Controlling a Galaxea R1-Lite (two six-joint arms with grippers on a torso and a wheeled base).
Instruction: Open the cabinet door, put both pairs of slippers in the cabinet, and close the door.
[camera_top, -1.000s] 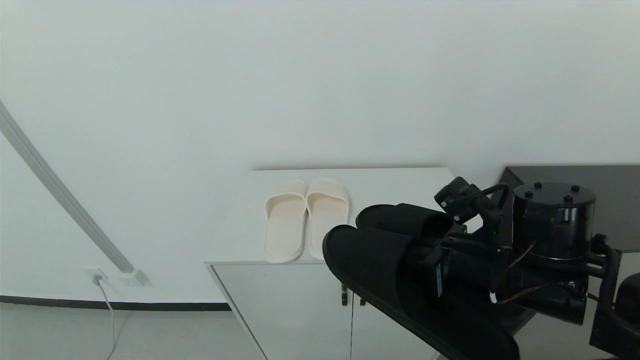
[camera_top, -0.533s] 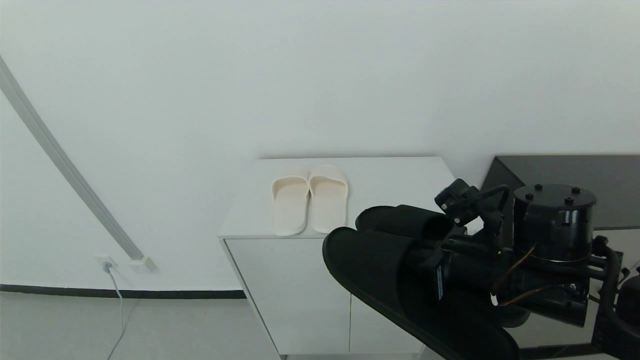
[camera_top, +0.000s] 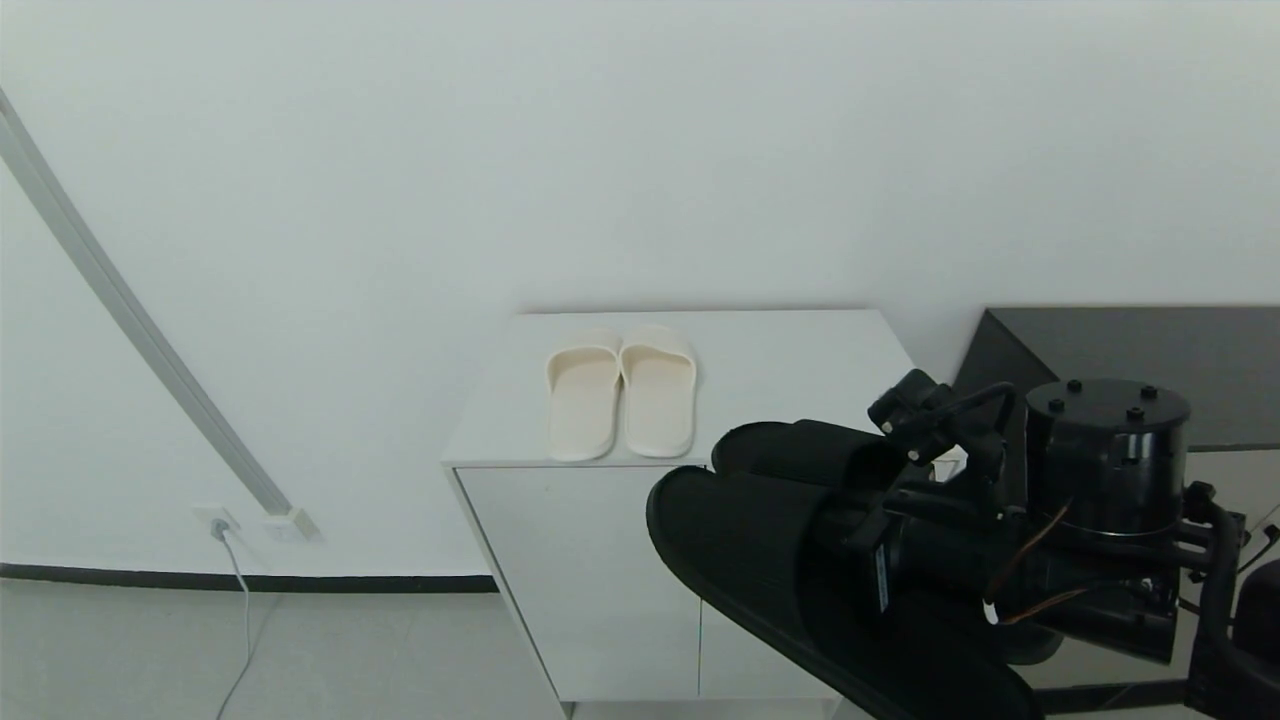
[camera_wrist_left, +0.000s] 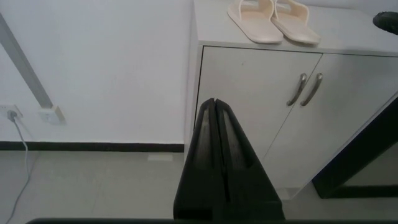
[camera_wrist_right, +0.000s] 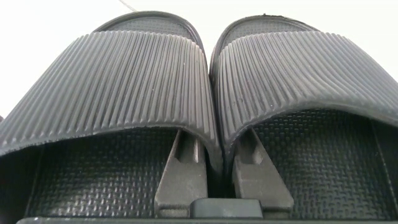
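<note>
Black slippers (camera_top: 740, 540) slightly lower; cabinet (camera_top: 600, 580) shut

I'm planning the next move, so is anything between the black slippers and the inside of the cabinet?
Yes: the cabinet doors are shut, standing between the black slippers in the right tool and the inside. Nothing else visible blocks the way.

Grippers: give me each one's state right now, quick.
Left gripper: jaws shut, holding nothing.
Right gripper: jaws shut on the pair of black slippers.
</note>
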